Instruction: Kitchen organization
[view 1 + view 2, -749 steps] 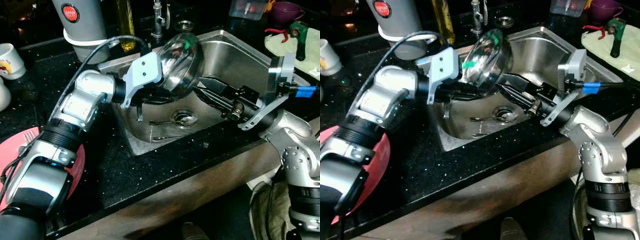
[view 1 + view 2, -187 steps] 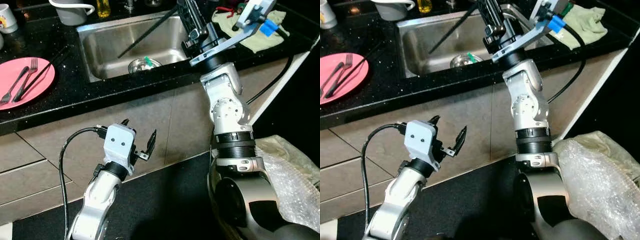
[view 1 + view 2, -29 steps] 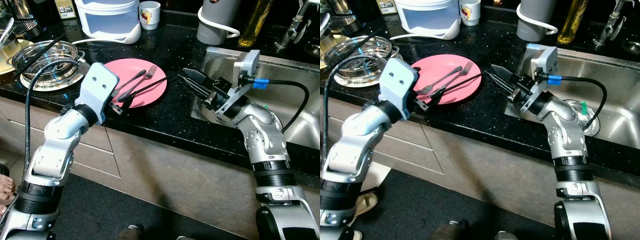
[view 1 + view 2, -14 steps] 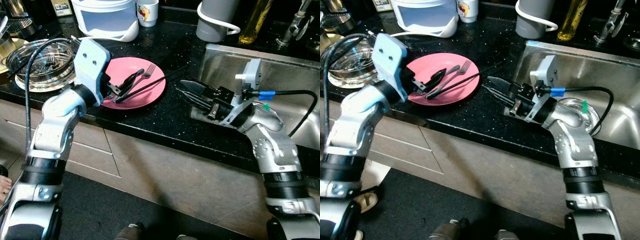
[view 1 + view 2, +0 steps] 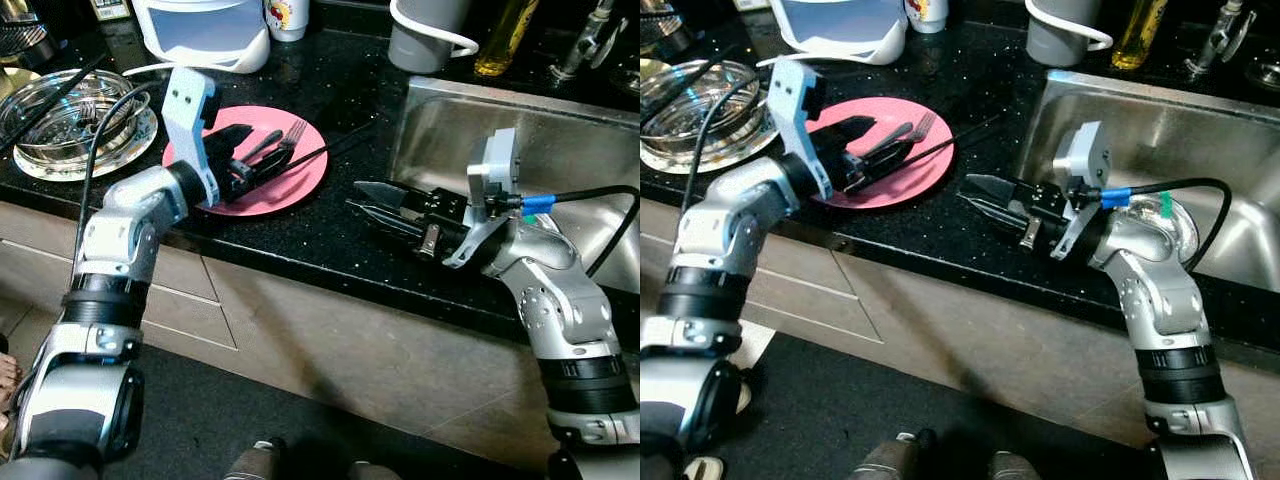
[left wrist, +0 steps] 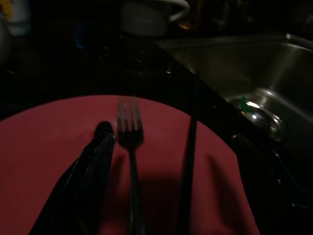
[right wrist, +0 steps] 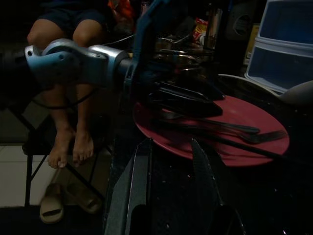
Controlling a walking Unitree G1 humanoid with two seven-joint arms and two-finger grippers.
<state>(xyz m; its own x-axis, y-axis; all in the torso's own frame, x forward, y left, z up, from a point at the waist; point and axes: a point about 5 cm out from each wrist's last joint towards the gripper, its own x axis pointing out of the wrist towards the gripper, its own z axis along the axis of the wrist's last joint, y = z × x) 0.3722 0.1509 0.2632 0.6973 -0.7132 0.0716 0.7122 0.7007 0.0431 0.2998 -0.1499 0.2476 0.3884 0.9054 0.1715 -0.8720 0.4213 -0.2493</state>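
Observation:
A pink plate point(image 5: 290, 185) lies on the black counter left of the sink, and two forks point(image 5: 272, 145) and a long black stick point(image 5: 330, 152) rest on it. My left gripper point(image 5: 255, 160) is open low over the plate. In the left wrist view, one fork point(image 6: 129, 142) and the stick point(image 6: 188, 161) lie between its fingers. My right gripper point(image 5: 357, 197) hovers open over the counter edge right of the plate, pointing at it, with nothing between its fingers point(image 7: 139, 181). A steel bowl point(image 5: 1170, 220) with a green item sits in the sink.
The steel sink point(image 5: 560, 150) is on the right, with a faucet point(image 5: 580, 45), an oil bottle point(image 5: 505, 40) and a grey jug point(image 5: 430, 35) behind it. A glass-lidded dish point(image 5: 70, 120) and a white container point(image 5: 200, 30) stand left. A seated person's legs point(image 7: 63, 98) are nearby.
My left gripper has moved further over the plate, closing in on the forks. My right gripper has dropped a little over the counter edge. The camera has shifted slightly.

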